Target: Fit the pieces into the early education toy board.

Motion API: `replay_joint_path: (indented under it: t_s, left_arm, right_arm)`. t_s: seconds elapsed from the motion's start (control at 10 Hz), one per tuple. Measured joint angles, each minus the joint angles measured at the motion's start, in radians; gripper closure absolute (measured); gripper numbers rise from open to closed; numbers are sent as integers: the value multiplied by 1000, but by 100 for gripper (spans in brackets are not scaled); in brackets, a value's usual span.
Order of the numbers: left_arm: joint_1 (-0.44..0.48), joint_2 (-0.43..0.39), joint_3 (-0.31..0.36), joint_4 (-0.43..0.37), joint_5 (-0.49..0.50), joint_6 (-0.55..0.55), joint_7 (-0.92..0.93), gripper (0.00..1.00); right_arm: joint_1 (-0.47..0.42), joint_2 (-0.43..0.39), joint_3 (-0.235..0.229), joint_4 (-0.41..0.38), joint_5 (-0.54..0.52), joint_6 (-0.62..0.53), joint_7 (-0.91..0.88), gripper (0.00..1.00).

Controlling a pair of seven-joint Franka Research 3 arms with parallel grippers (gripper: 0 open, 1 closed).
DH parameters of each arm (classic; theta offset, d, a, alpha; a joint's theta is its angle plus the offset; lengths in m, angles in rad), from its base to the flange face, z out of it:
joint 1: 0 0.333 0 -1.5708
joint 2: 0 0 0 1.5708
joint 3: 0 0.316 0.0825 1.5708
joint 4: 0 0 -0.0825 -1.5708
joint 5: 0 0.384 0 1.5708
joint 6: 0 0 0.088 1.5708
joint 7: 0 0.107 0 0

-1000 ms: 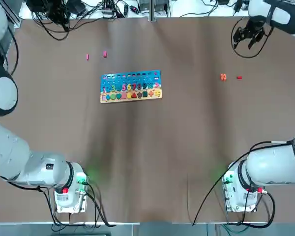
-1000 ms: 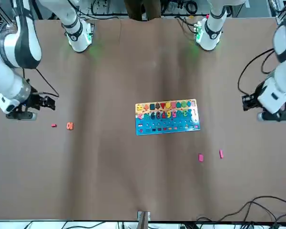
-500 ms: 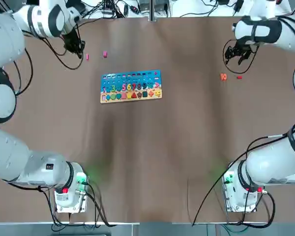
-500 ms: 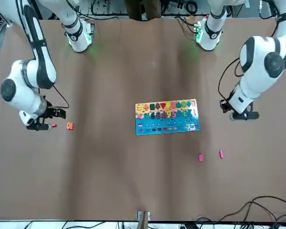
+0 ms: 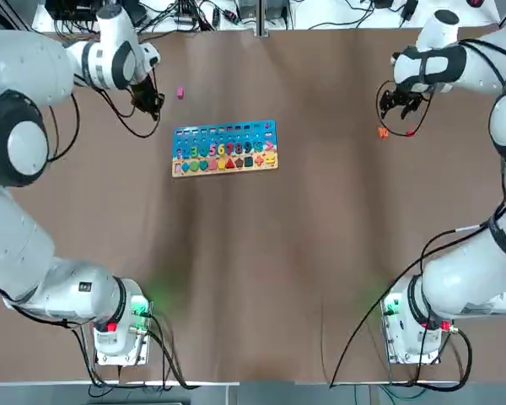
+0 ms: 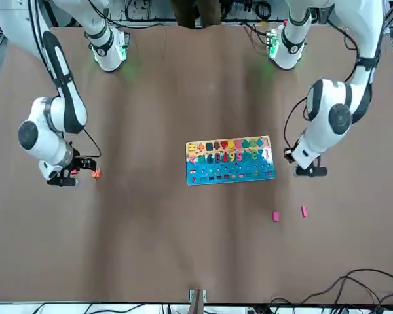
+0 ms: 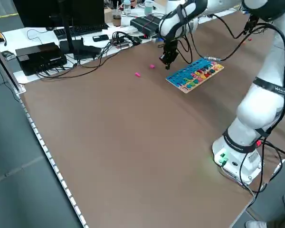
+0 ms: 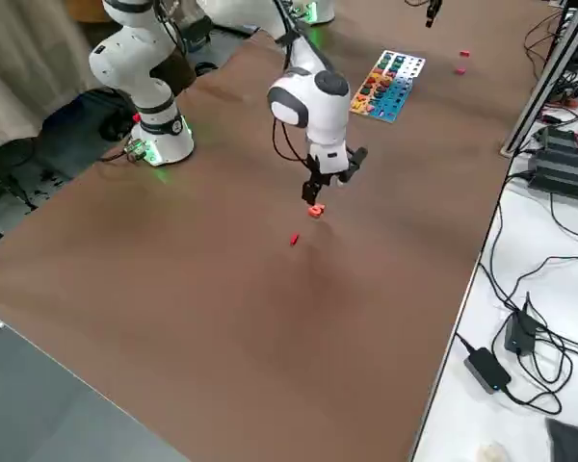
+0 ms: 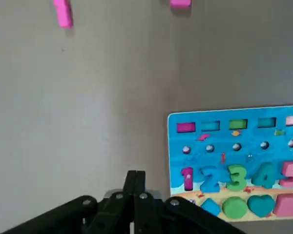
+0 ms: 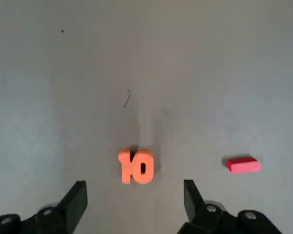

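The pick-up step is in hand: the right gripper [image 10: 132,204], fingers spread, hovers over the orange "10" piece [image 10: 136,166], well apart from the board [image 5: 225,148], and needs lowering to pinch it, while the left gripper [image 9: 136,187], fingers pressed together, waits near the pink pieces [image 9: 63,13].

My top camera looks straight down with the arm bases nearest me; the front one faces back across the worktop [image 5: 304,219], and both show the board [image 5: 225,148] mid-frame. Two raised side cameras look diagonally over it. Each wrist camera sits close: left shares the board's corner, right the orange "10" and a red bar.
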Motion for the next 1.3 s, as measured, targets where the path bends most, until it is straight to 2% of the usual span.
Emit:
replay_joint_path:
  t_s: [0.1,0.3,0.6,0.8,1.3]
  left_arm:
    - [-5,22,0,-9,2,5,-17,99]
    - [-4,44,3,-76,2,86,-21,99]
    - [-1,48,3,-191,2,225,-22,99]
    - [-6,49,0,-219,2,275,-37,99]
    - [-27,95,-12,-228,2,344,-77,99]
  right_arm:
    - [0,28,0,0,0,32,0,14]
    - [0,73,0,1,0,79,0,16]
    - [0,80,0,2,0,82,0,19]
    - [0,80,0,2,0,82,0,22]
    - [-1,98,0,1,0,84,0,26]
